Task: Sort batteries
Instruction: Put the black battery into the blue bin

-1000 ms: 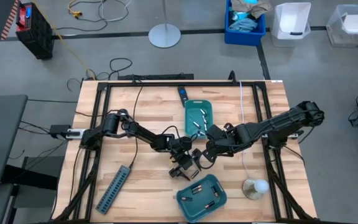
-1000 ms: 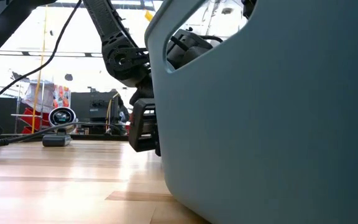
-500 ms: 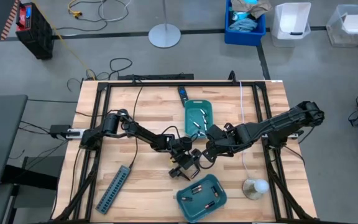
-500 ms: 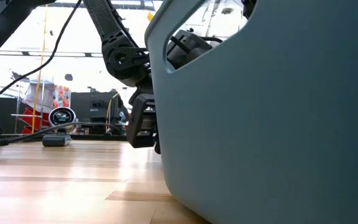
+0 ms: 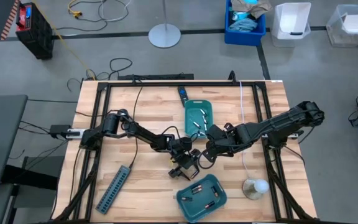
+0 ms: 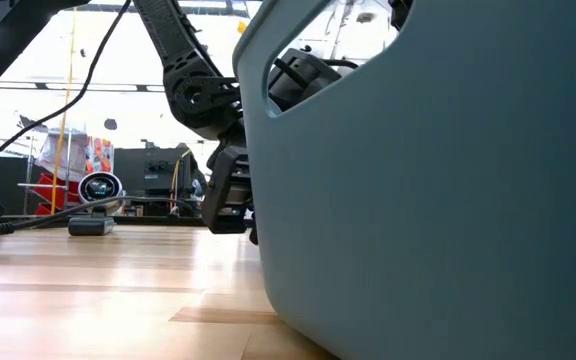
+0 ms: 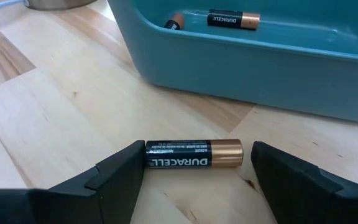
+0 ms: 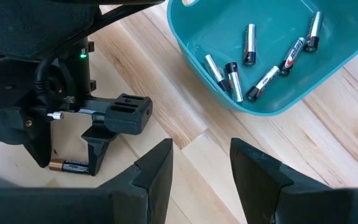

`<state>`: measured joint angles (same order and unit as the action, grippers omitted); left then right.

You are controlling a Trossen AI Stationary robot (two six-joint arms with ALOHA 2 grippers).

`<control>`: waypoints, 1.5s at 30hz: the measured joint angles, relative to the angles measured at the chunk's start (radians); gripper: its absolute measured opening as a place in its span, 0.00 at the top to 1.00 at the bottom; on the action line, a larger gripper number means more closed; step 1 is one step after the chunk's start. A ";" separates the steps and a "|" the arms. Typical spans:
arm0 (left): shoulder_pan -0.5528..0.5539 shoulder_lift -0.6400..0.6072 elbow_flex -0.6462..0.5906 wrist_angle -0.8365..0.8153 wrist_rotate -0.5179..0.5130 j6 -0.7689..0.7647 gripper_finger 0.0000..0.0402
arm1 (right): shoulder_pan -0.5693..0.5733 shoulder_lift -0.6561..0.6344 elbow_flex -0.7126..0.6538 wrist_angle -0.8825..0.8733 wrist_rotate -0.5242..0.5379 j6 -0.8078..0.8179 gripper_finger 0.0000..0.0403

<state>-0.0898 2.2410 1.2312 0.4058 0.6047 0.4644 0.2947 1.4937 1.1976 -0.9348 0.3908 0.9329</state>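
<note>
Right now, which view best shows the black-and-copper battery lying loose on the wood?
The left wrist view: the black-and-copper battery lies between the open left pincer. The right wrist view catches part of it; the high view shows it small; the low view hides it.

Wooden table (image 5: 148, 112). On it: two teal trays (image 5: 199, 113) (image 5: 202, 198), one loose battery (image 7: 194, 154), grey power strip (image 5: 113, 189). Also a black bar (image 5: 183, 94).

left hand (image 7: 194, 171): low at mid-table, fingers spread | right hand (image 8: 201, 165): beside it, parted

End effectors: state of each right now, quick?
Left end effector: open, straddling a loose battery on the table, not gripping.
Right end effector: open, holding nothing.
</note>
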 joint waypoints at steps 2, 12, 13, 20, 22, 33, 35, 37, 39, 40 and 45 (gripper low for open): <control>0.000 0.000 0.000 0.006 0.001 -0.013 0.29 | 0.000 0.000 0.000 0.000 0.000 0.000 0.56; 0.000 0.002 -0.001 0.020 0.001 -0.018 0.30 | 0.000 0.000 0.000 -0.003 0.000 -0.001 0.56; 0.000 0.002 -0.001 0.020 0.001 -0.018 0.30 | 0.000 0.000 0.000 -0.004 0.000 -0.001 0.56; -0.001 0.002 -0.001 0.025 0.001 -0.018 0.37 | 0.000 0.000 0.000 -0.008 0.000 -0.008 0.56; -0.001 0.002 -0.001 0.030 0.001 -0.020 0.40 | 0.000 0.000 0.000 -0.008 0.000 -0.015 0.56; -0.001 0.002 -0.001 0.037 0.001 -0.028 0.44 | 0.000 0.000 0.000 -0.008 0.000 -0.017 0.56; -0.001 0.002 -0.001 0.039 0.001 -0.032 0.44 | 0.000 0.000 0.000 -0.008 0.000 -0.017 0.56; -0.001 0.002 -0.001 0.042 0.001 -0.032 0.44 | 0.000 0.000 0.000 -0.008 0.000 -0.017 0.56; -0.001 0.003 -0.001 0.052 0.001 -0.043 0.44 | 0.000 0.000 0.000 -0.008 0.000 -0.017 0.56; -0.001 0.003 -0.001 0.056 0.001 -0.048 0.44 | 0.000 0.000 0.000 -0.008 0.000 -0.017 0.56; 0.003 -0.017 -0.001 0.053 0.001 -0.060 0.45 | 0.000 0.000 0.000 -0.008 0.000 -0.017 0.56</control>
<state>-0.0867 2.2242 1.2299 0.4588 0.6053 0.4046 0.2947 1.4937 1.1976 -0.9428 0.3912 0.9157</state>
